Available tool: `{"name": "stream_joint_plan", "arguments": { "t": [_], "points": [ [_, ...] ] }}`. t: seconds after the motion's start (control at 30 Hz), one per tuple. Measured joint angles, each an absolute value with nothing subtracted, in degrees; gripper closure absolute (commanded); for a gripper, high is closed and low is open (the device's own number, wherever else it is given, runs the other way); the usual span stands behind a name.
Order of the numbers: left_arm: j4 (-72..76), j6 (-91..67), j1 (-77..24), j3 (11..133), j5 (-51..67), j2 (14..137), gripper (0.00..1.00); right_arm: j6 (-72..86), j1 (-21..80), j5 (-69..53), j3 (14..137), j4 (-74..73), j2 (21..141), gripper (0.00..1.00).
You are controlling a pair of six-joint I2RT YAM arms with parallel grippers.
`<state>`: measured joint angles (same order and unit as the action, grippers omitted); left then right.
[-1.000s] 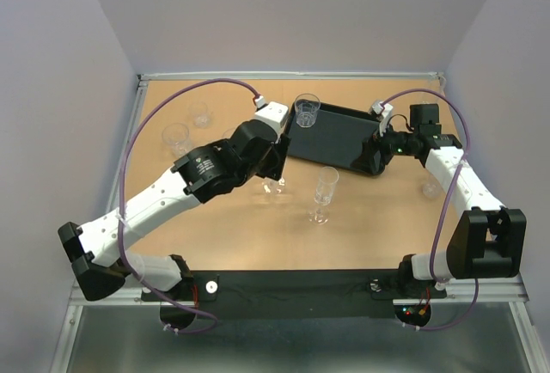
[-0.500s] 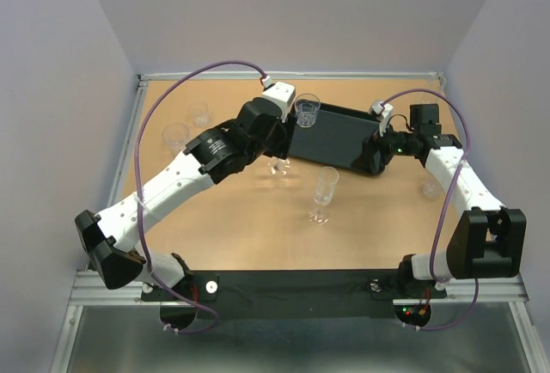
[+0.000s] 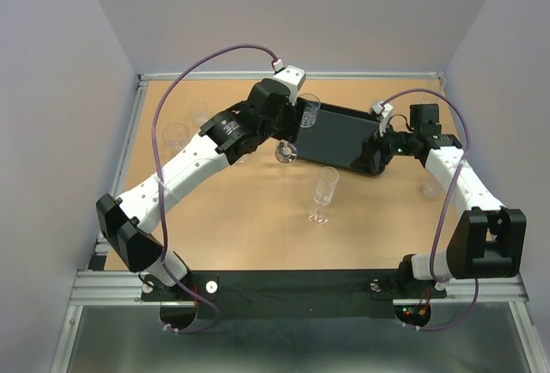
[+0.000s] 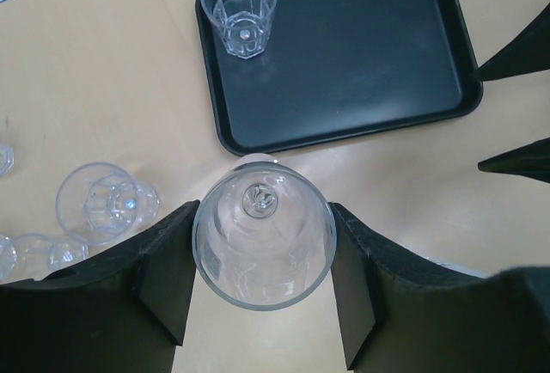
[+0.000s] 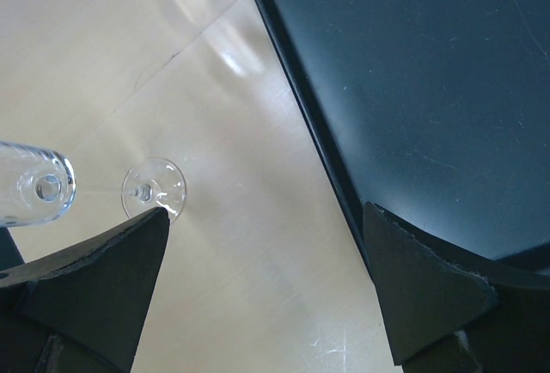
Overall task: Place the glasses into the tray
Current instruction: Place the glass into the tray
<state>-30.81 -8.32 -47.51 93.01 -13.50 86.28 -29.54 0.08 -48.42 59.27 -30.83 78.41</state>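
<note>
My left gripper [image 4: 264, 220] is shut on a stemmed glass [image 4: 263, 240], one finger pressed against each side of its bowl. In the top view this glass [image 3: 285, 155] hangs just in front of the near left corner of the black tray [image 3: 344, 137]. A short tumbler [image 3: 308, 111] stands in the tray's far left corner [image 4: 239, 8]. A tall flute [image 3: 324, 192] stands on the table in front of the tray. My right gripper [image 5: 266, 214] is open and holds nothing, straddling the tray's right end [image 5: 430, 64] and the bare table.
Several more glasses stand on the left of the table [image 3: 176, 137], seen in the left wrist view too [image 4: 107, 203]. One glass stands at the right near my right arm [image 3: 430, 188]. The flute's foot [image 5: 153, 188] lies just beyond my right gripper's left finger.
My left arm has reached farther back and to the right, carrying the stemmed glass toward the tray's left end. The right arm has not moved.
</note>
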Motion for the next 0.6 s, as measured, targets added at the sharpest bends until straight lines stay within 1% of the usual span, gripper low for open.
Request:
{"name": "stream_joint_plan", "arguments": {
  "t": [0.6],
  "points": [
    [-29.1,-5.8,-43.3,100.9,-9.3,95.7,0.71,-29.5,0.1,-48.1,59.3,-30.8,78.5,0.01]
  ]
}}
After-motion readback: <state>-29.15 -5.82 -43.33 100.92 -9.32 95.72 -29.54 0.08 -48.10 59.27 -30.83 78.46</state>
